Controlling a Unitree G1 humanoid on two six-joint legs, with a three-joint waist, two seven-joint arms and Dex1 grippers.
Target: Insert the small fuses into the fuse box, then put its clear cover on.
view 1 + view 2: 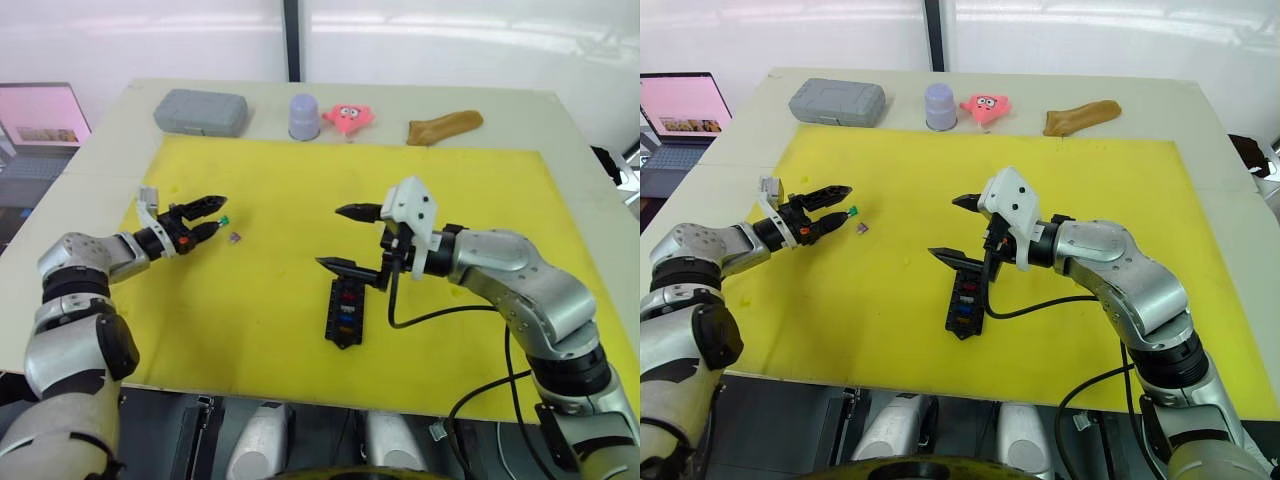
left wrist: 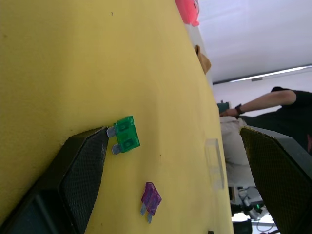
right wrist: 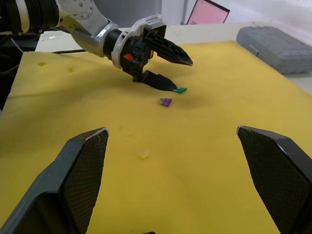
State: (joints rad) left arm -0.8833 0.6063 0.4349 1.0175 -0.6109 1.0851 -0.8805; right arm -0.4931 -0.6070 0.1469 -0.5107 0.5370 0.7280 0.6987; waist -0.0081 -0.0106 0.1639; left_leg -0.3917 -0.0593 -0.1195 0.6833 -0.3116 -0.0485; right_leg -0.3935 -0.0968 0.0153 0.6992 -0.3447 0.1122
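The black fuse box (image 1: 344,311) lies on the yellow mat (image 1: 270,180) with a few coloured fuses in its slots. My right gripper (image 1: 333,238) hovers open just above its far end. Two small fuses lie loose at the left: a green fuse (image 1: 224,220) and a purple fuse (image 1: 235,237). My left gripper (image 1: 212,216) is open low over the mat, and its lower fingertip (image 2: 100,139) touches the green fuse (image 2: 124,135). The purple fuse (image 2: 151,198) lies just to the right of it. The clear cover (image 2: 214,163) lies flat on the mat farther on.
Along the table's far edge stand a grey case (image 1: 200,110), a lavender cup (image 1: 304,116), a pink star toy (image 1: 348,117) and a brown object (image 1: 443,126). A laptop (image 1: 40,130) sits at the far left. A person (image 2: 273,102) is beyond the table.
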